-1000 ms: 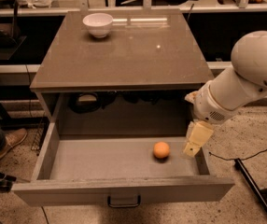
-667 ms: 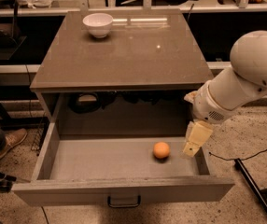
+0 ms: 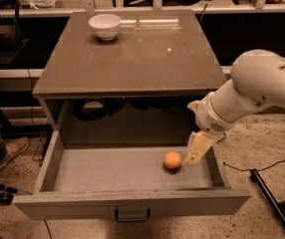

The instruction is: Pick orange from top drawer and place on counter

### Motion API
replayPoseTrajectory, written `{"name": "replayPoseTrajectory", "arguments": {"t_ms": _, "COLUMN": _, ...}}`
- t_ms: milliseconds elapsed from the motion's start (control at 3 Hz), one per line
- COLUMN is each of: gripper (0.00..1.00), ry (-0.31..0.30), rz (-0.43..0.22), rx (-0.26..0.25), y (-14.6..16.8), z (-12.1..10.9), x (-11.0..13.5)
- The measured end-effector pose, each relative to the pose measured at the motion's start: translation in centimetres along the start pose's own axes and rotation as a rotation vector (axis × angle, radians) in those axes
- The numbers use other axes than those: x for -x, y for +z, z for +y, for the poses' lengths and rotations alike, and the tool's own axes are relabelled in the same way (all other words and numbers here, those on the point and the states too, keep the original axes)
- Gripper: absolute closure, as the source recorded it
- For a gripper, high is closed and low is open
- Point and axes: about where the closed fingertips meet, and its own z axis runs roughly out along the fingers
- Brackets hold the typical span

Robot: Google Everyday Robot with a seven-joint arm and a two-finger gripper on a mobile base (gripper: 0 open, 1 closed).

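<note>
Shifted left, the end effector (image 3: 191,158) hangs just beside the orange (image 3: 172,160); its opening cannot be told.

I see open floor in the top drawer (image 3: 107,172) left of the orange (image 3: 172,160). My gripper (image 3: 189,160) hangs just right of it, near the right wall; 1 white bowl (image 3: 105,26) occupies the counter's (image 3: 132,63) far-left corner.
</note>
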Motion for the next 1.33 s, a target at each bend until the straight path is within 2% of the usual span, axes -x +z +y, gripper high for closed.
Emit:
{"name": "replayPoseTrajectory", "arguments": {"t_ms": 333, "gripper": 0.00, "ry": -0.004, "rz": -0.019, "rx": 0.010, "y": 3.7, "z": -0.7, "x": -0.3}}
{"name": "replayPoseTrajectory", "arguments": {"t_ms": 1333, "gripper": 0.00, "ry": 0.018, "rz": -0.025, "rx": 0.065, "y": 10.1, "z": -0.8, "x": -1.2}}
